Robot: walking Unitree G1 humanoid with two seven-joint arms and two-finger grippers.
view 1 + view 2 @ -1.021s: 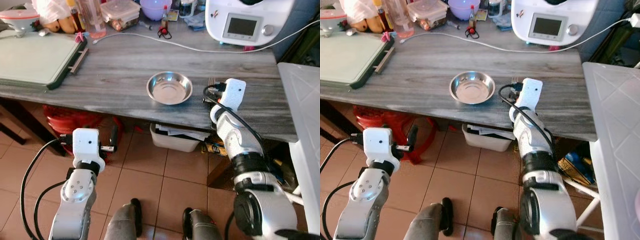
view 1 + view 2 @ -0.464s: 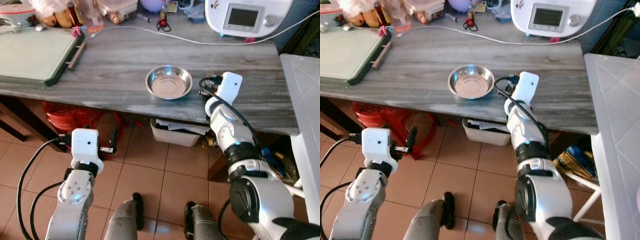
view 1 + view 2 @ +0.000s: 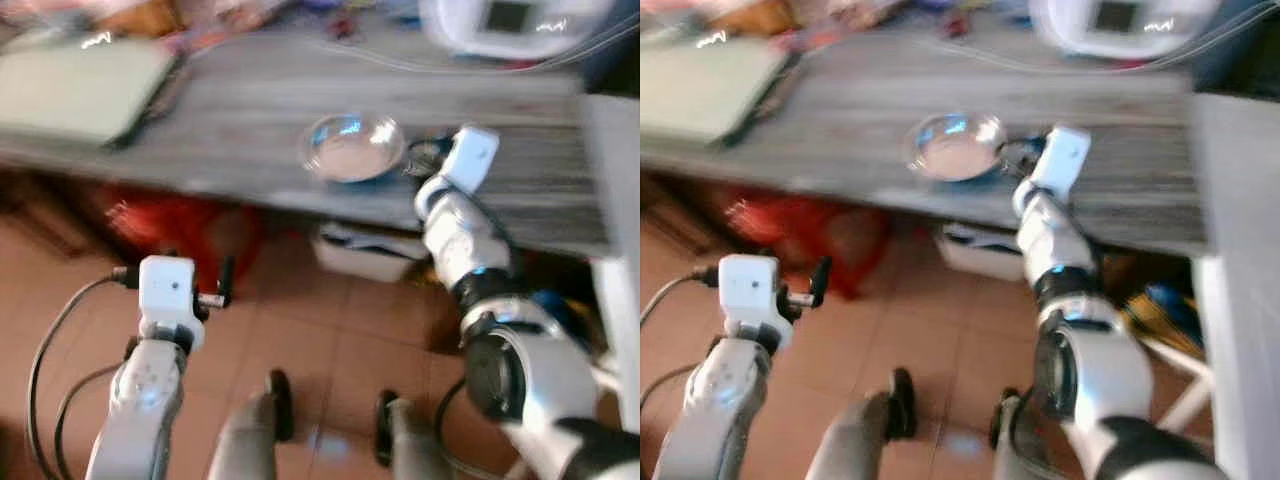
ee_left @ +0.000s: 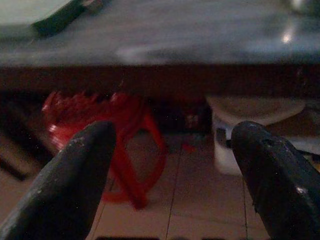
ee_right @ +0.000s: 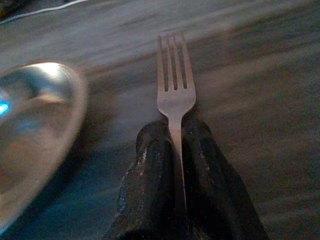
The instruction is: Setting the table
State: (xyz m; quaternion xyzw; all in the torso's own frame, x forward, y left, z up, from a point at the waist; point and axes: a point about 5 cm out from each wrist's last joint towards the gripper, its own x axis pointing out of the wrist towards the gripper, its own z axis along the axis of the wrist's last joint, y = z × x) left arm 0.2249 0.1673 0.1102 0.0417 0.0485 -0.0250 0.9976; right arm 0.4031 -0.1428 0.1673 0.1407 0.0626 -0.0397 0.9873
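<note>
— What can't we make out?
— Both eye views are smeared; things at the table's (image 3: 250,110) far edge are only coloured blurs.
— And by the right gripper (image 5: 175,135)?
— Its fingers hide the fork's (image 5: 174,82) handle; the picture's edge cuts the steel bowl (image 5: 35,135) beside it.

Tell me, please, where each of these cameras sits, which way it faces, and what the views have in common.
Left eye view: on the head, looking forward and down at the grey table; both silver arms and the legs show.
Right eye view: the head's other eye, same blurred scene.
Left wrist view: on the left arm, low, facing under the table toward a red stool; the left gripper is open.
Right wrist view: on the right arm, over the tabletop; the right gripper is shut on a fork.
Shared: the steel bowl beside the fork.
</note>
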